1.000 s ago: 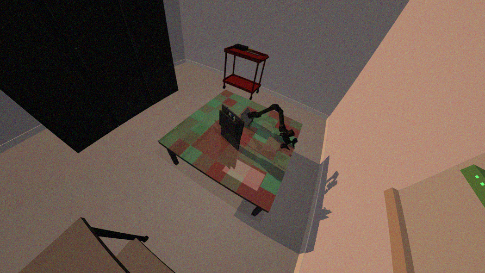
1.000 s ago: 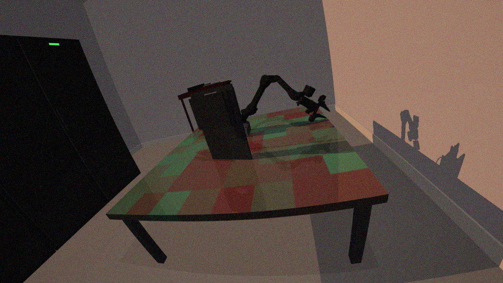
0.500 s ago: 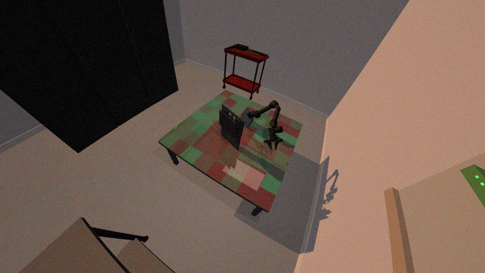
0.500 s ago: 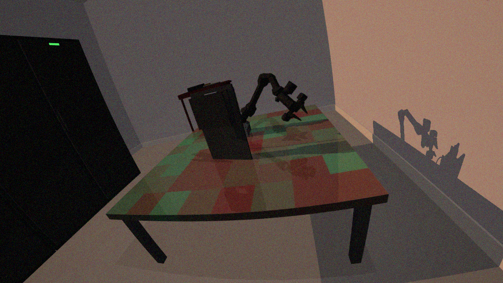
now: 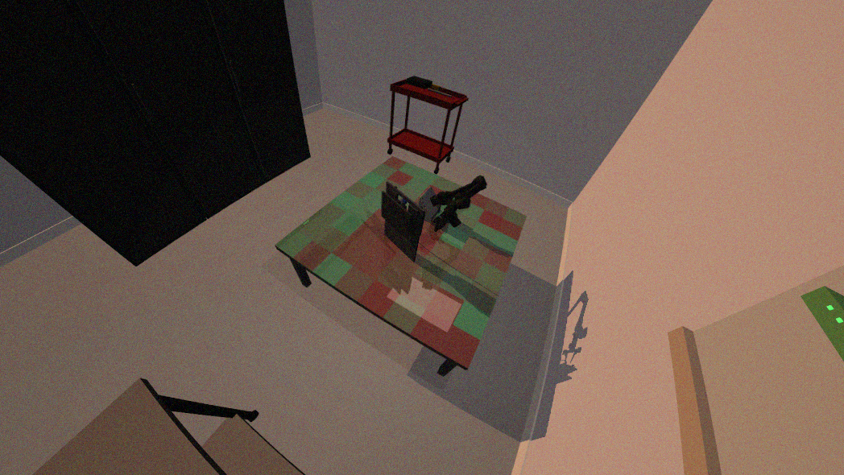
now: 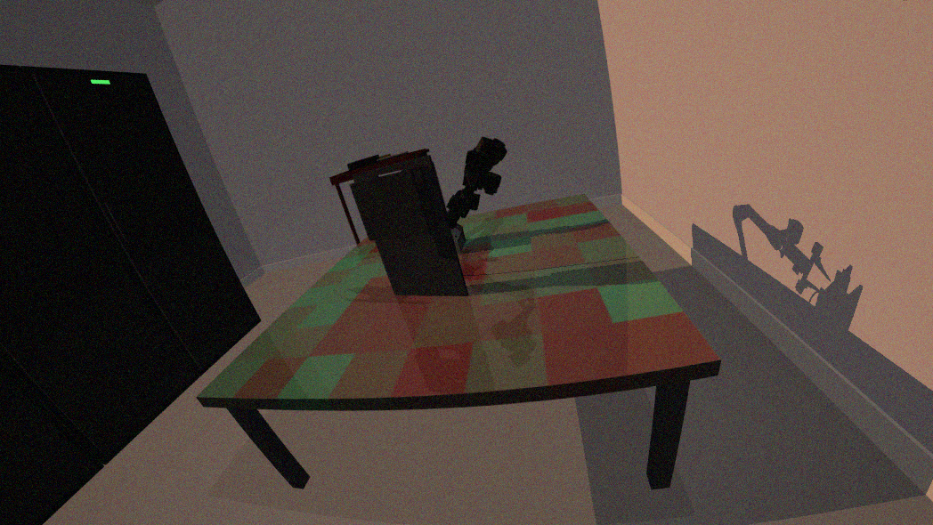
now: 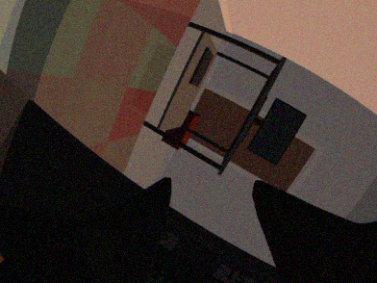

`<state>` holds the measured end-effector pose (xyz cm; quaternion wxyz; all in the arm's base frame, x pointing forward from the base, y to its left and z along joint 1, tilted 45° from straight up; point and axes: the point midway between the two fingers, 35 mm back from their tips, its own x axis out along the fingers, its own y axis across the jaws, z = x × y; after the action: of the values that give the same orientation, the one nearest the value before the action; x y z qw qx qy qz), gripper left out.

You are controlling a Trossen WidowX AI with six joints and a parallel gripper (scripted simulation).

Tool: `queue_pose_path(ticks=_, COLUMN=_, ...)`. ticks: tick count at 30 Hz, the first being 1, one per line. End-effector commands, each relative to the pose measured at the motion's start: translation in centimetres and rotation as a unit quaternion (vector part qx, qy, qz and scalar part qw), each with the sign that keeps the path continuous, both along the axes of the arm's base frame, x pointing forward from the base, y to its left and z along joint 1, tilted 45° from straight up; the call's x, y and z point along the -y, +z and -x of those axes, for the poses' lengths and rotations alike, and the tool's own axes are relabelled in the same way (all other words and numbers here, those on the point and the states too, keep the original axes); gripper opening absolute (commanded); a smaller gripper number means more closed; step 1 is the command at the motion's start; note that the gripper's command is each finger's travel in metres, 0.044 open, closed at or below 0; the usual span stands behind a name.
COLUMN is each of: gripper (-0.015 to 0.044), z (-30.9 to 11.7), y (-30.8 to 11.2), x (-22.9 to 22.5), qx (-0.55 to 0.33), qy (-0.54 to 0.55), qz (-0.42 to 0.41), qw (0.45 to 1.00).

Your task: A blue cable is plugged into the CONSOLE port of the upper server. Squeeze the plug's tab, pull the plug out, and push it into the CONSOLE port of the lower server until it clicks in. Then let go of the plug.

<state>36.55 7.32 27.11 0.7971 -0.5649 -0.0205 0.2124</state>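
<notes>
Blue cable (image 5: 402,200) is barely showing at the dark rack (image 5: 403,234) (image 6: 408,238); my gripper (image 5: 437,216) (image 7: 212,187) is hanging released, grasping nothing.

A red two-shelf trolley (image 5: 420,146) stands near the grey wall (image 5: 472,64) (image 6: 392,77) — the adjoining wall (image 5: 638,206) (image 6: 750,97) is lit pinkish.

Server-room-like space: tall black cabinet (image 5: 195,112) (image 6: 85,261), red wheeled cart (image 5: 422,145), patchwork-topped table (image 5: 330,268) (image 6: 457,399), plain walls.
</notes>
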Motion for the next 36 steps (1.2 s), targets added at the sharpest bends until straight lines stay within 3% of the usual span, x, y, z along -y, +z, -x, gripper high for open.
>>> queue_pose_path(ticks=1, gripper=0.0239, z=0.6, y=-2.3, x=5.4, qx=-0.036, qy=-0.088, qz=-0.034, qw=0.995)
queue_pose_path(ticks=11, gripper=0.0239, z=6.0, y=-8.0, x=18.6, qx=-0.095, qy=-0.329, qz=-0.145, qw=0.928)
queue_pose_path(ticks=16, gripper=0.0239, z=5.9, y=-8.1, x=18.8, qx=-0.095, qy=-0.333, qz=-0.147, qw=0.927)
queue_pose_path(ticks=23, gripper=0.0239, z=0.4, y=-9.2, x=18.8, qx=-0.094, qy=-0.333, qz=-0.147, qw=0.927)
queue_pose_path(ticks=36, gripper=0.0239, z=-1.1, y=-9.4, x=18.9, qx=-0.093, qy=-0.333, qz=-0.147, qw=0.927)
